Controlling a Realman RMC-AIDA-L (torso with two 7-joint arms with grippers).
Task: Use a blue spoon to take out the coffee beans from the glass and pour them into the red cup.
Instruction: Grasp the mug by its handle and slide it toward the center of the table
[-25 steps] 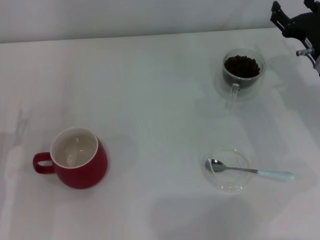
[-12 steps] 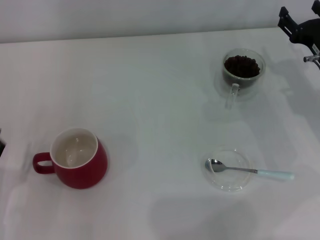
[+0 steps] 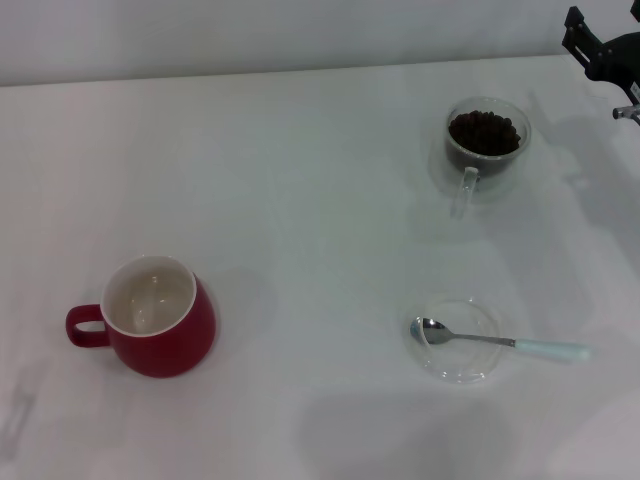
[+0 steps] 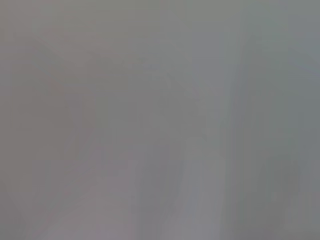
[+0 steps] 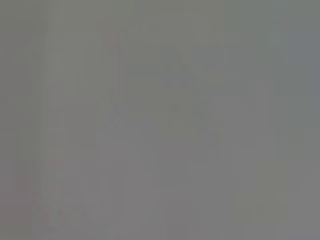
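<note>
In the head view the blue spoon [image 3: 500, 342] lies with its metal bowl in a shallow clear glass dish [image 3: 455, 340] at the front right, its pale blue handle pointing right over the rim. The glass [image 3: 486, 140] stands at the back right, holding a heap of coffee beans [image 3: 484, 131]. The red cup [image 3: 155, 316] stands at the front left, white inside and empty, handle to the left. My right gripper [image 3: 605, 55] shows only as a dark part at the top right corner, right of the glass. My left gripper is out of view. Both wrist views show only plain grey.
The white table [image 3: 300, 200] stretches between the red cup and the things on the right. Its back edge meets a pale wall along the top of the head view.
My right gripper has drawn back to the right, farther out of the head view. A dark sliver at the left edge half a second ago is gone. The cup, glass and spoon have not moved.
</note>
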